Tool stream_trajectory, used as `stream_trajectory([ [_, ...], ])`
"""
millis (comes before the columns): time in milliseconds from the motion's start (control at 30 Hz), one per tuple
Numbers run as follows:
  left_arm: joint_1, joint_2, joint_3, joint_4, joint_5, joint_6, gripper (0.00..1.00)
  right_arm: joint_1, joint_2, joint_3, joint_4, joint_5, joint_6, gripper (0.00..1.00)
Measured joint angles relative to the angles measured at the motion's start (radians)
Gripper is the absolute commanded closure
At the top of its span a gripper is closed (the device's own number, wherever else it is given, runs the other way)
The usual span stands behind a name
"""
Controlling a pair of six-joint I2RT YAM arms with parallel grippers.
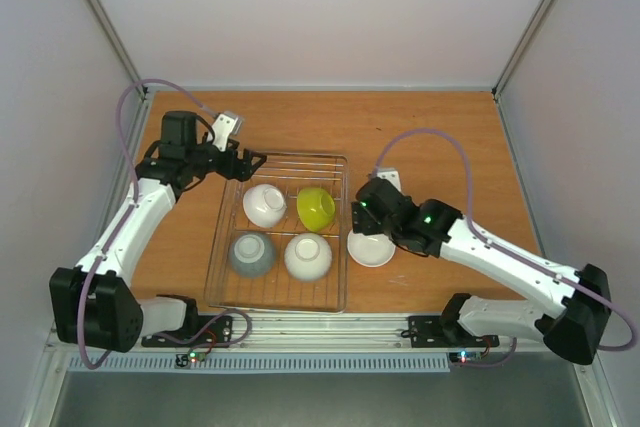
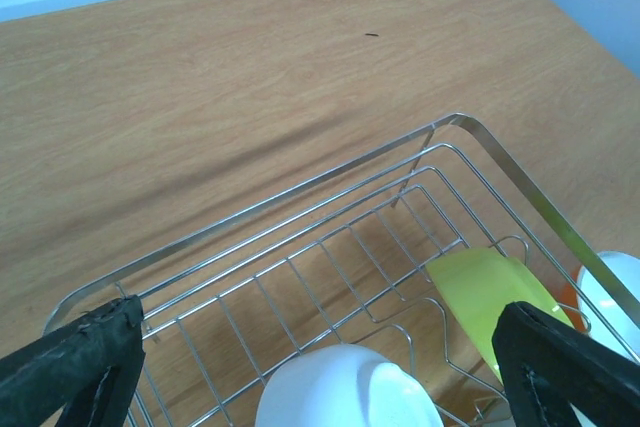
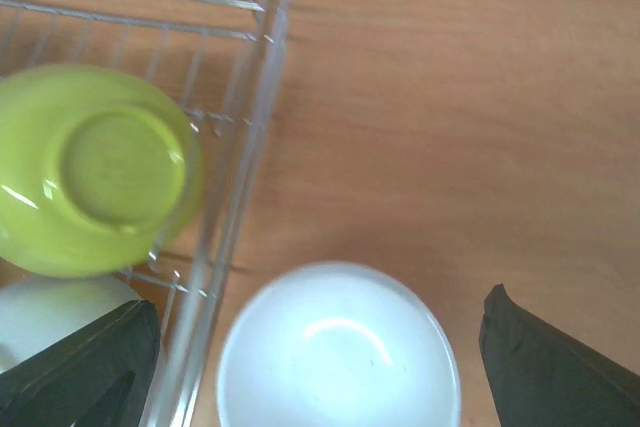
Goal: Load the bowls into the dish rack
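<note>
The dish rack (image 1: 290,156) sits mid-table and holds a white bowl (image 1: 264,204), a yellow-green bowl (image 1: 315,208), a grey bowl (image 1: 251,253) and another white bowl (image 1: 307,256). The yellow-green bowl (image 3: 95,169) shows its base. A third white bowl (image 1: 371,248) stands upright on the table just right of the rack. My right gripper (image 1: 372,230) hangs over this bowl (image 3: 338,347), open, with a finger on each side and clear of the rim. My left gripper (image 1: 252,161) hovers open and empty at the rack's far-left corner, above a white bowl (image 2: 350,387).
The rack's wire wall (image 3: 235,237) runs between the upright bowl and my right gripper's left finger (image 3: 85,367). Bare wooden table (image 1: 430,132) lies beyond and right of the rack. White enclosure walls stand close on both sides.
</note>
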Motion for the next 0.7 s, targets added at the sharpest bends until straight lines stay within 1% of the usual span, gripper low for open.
stream_trajectory([
  [100, 0.0, 0.012, 0.0, -0.005, 0.02, 0.002, 0.05, -0.012, -0.067, -0.066, -0.045, -0.013, 0.066, 0.22],
  [233, 0.0, 0.022, 0.0, -0.016, 0.047, 0.003, 0.05, -0.012, -0.099, -0.156, -0.075, -0.034, 0.132, 0.32],
  [367, -0.004, 0.022, 0.0, -0.023, 0.072, 0.006, 0.05, -0.012, -0.114, -0.234, -0.107, -0.049, 0.189, 0.35],
  [533, -0.016, 0.022, 0.0, -0.029, 0.088, 0.006, 0.05, -0.012, -0.13, -0.266, -0.12, -0.049, 0.235, 0.4],
  [700, -0.022, 0.022, 0.001, -0.03, 0.09, 0.007, 0.05, -0.012, -0.108, -0.311, -0.093, -0.058, 0.267, 0.49],
])
